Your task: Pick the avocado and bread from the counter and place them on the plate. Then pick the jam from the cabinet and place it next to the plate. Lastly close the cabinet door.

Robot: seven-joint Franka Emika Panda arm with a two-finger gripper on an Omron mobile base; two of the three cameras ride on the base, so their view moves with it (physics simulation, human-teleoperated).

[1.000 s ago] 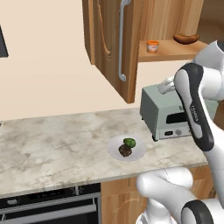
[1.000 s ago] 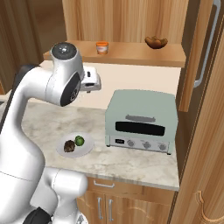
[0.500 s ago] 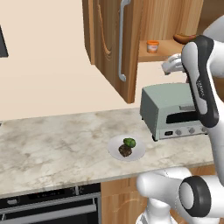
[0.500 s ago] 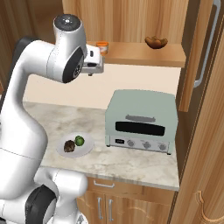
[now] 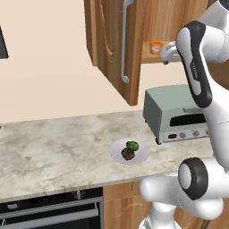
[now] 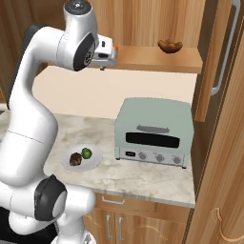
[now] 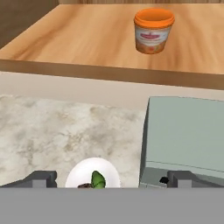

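Jam (image 7: 153,31) is a small squat orange jar with a label on its side, and it stands upright on the wooden shelf of the cabinet (image 7: 87,43) (above the toaster oven (image 6: 155,131)). Near it, the gripper (image 5: 166,54) has its jaws fully spread and holds nothing. Avocado (image 6: 86,153) and bread (image 6: 75,159) lie on the plate (image 6: 93,163), on the counter (image 5: 53,152).
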